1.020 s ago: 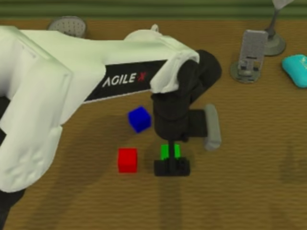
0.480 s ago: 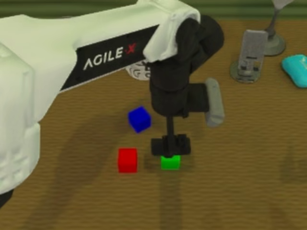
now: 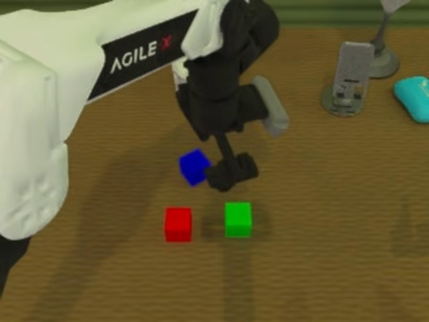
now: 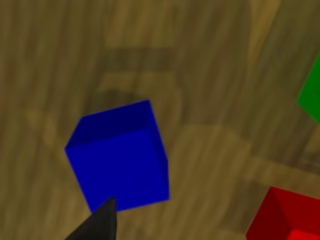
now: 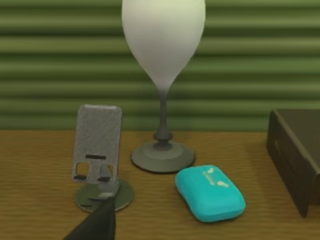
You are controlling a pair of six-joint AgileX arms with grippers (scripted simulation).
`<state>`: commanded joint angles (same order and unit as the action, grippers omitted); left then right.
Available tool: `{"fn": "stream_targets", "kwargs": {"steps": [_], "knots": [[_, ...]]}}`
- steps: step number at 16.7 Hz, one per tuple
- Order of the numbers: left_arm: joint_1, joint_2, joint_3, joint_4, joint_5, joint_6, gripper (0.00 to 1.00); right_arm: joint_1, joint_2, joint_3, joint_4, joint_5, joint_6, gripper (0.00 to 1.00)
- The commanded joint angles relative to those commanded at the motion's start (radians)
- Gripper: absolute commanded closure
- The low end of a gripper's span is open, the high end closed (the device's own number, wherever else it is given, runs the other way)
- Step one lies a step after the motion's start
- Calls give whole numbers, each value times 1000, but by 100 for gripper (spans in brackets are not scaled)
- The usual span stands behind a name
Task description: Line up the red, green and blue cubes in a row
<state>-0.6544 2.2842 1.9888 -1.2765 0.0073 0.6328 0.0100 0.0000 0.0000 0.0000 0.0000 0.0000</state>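
Blue cube (image 3: pixel 194 166) just beside left hand (image 3: pixel 231 171), green cube (image 3: pixel 238 219) apart

Count on the counter (image 3: pixel 335 221): 3 cubes, i.e. 1 red cube (image 3: pixel 178 223), 1 green cube (image 3: pixel 238 219), 1 blue cube (image 3: pixel 194 166). 1 grey phone stand (image 3: pixel 350 77). 1 lamp (image 5: pixel 163 75) with a round base. 1 teal mouse-like pod (image 5: pixel 210 193). 1 dark box (image 5: pixel 295 155), partly cut off. 1 AgileX arm (image 3: pixel 87 87) in the top view.
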Motion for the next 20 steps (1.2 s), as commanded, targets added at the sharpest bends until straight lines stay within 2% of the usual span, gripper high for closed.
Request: {"fn": "stream_targets", "kwargs": {"steps": [4,10,13,17,20], "knots": [[103,87,122,-33,-2,-152,0,0,0,0,0,0,0,0],[114,95,130,-32,-2,-166,0,0,0,0,0,0,0,0],[117,112,72,38,-2,-167,0,0,0,0,0,0,0,0],[118,154,-49,213,-2,-165,0,0,0,0,0,0,0,0],[118,171,-93,266,-1,-165,0,0,0,0,0,0,0,0]]}}
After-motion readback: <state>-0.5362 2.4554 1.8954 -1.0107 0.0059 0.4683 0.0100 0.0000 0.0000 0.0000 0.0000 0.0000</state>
